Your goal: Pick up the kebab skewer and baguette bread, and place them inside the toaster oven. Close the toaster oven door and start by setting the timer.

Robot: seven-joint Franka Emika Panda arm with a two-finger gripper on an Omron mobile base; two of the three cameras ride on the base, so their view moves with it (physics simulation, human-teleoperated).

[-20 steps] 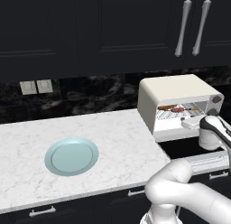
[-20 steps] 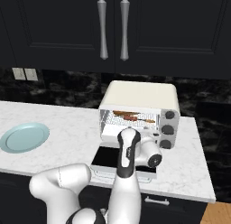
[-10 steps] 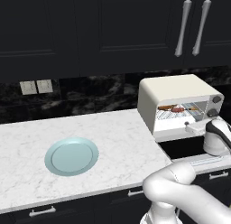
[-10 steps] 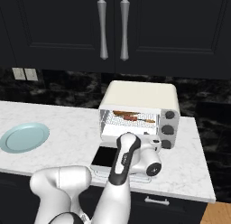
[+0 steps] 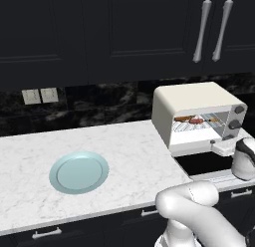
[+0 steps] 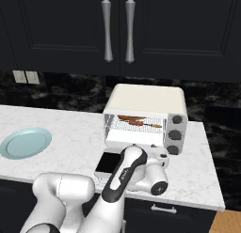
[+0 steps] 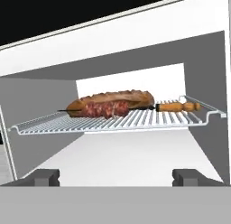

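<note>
In front of my spread fingertips [image 7: 44, 177] the cream-white boxy toaster oven [image 6: 149, 101] stands open. On its wire rack [image 7: 135, 121] the golden-brown baguette bread [image 7: 118, 99] and the thin kebab skewer with reddish-brown meat chunks [image 7: 128, 109] lie against each other, taking most of the width of the rack. Under the rack the oven floor is free. The dark glass toaster oven door [image 5: 205, 163] lies folded down in front of the oven. Left of the oven the white marble counter [image 5: 132, 161] carries a pale blue round plate [image 5: 79, 172].

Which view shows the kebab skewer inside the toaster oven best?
The hand view: the kebab skewer lies close-up on the wire rack, in front of the baguette bread. Both base views show it small, a thin reddish line.
</note>
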